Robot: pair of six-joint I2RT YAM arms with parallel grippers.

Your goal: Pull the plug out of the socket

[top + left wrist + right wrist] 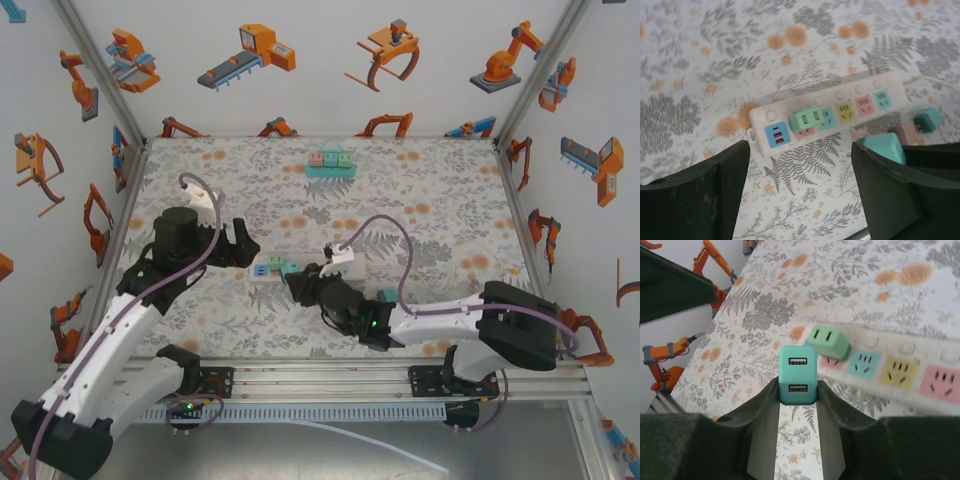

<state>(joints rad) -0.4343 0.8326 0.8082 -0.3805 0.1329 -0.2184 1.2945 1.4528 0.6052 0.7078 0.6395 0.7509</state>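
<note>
A white socket strip [840, 92] lies on the floral table [420, 200], with a blue USB end and coloured sockets. A green plug [807, 119] sits plugged in next to that USB end; it is also seen as the green plug [828, 341] in the right wrist view. My right gripper [798, 386] is shut on a teal plug [798, 374] with two USB ports, held just in front of the strip [900, 365] and apart from it. This teal plug [884, 146] also shows in the left wrist view. My left gripper [800, 187] hovers open before the strip's USB end, with nothing between its fingers.
A pink block [905, 131] and a teal block [928, 118] lie loose on the table near the strip's far end. A teal holder with small coloured blocks [330, 160] stands at the back of the table. Walls enclose the table on three sides.
</note>
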